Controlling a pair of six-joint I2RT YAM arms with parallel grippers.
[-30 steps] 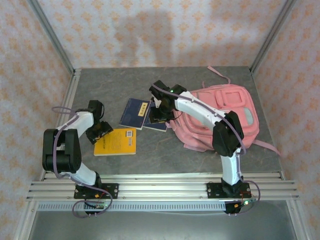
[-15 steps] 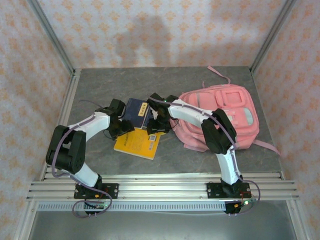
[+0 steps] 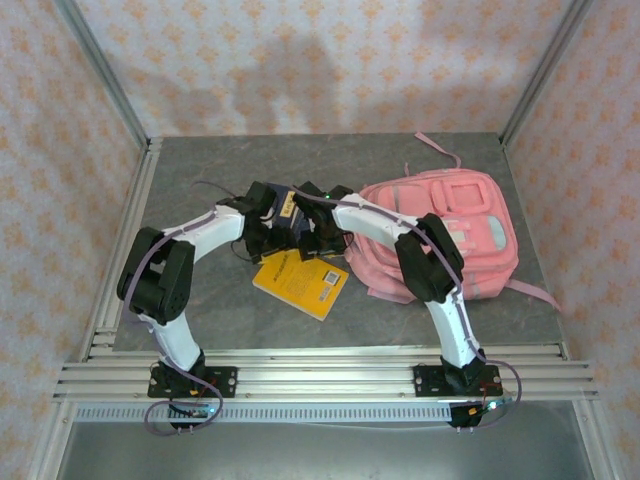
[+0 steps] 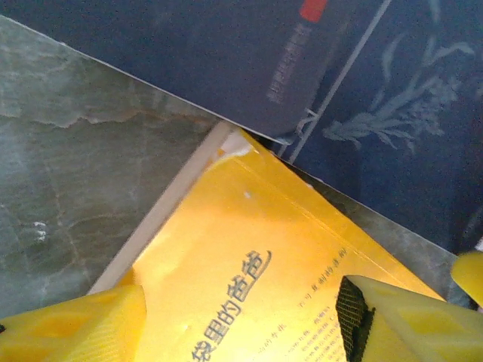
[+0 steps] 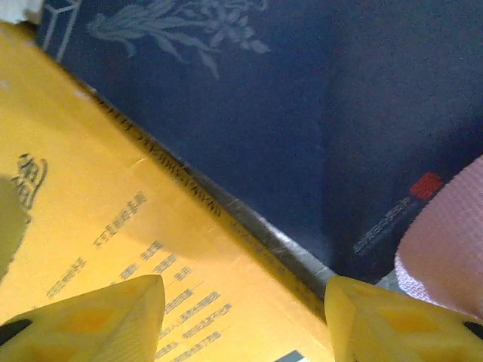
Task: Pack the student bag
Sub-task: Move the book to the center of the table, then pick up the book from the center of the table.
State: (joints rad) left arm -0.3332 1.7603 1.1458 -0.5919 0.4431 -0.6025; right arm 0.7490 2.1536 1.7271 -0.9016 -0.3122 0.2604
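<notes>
The student bag (image 3: 450, 235), a large pink backpack, lies flat on the right half of the table; its pink fabric (image 5: 449, 241) edges the right wrist view. A yellow book (image 3: 300, 285) lies tilted just left of it, one corner tucked against two dark blue books (image 3: 285, 210). My left gripper (image 3: 268, 235) hovers open over the yellow book (image 4: 249, 226), its fingers (image 4: 392, 317) spread wide across the cover. My right gripper (image 3: 318, 240) is open too, straddling the seam between the yellow book (image 5: 90, 188) and a blue book (image 5: 302, 113). Both grippers meet over the books, left of the bag.
The grey stone table (image 3: 200, 170) has free room at the far left and back. Metal rails (image 3: 320, 375) run along the near edge, and frame posts (image 3: 105, 80) stand at the back corners. A pink strap (image 3: 535, 293) trails off the bag's near right side.
My left arm has swung right, and the yellow book has slid and turned toward the bag with it. My right gripper has come down and nearer, onto the books.
</notes>
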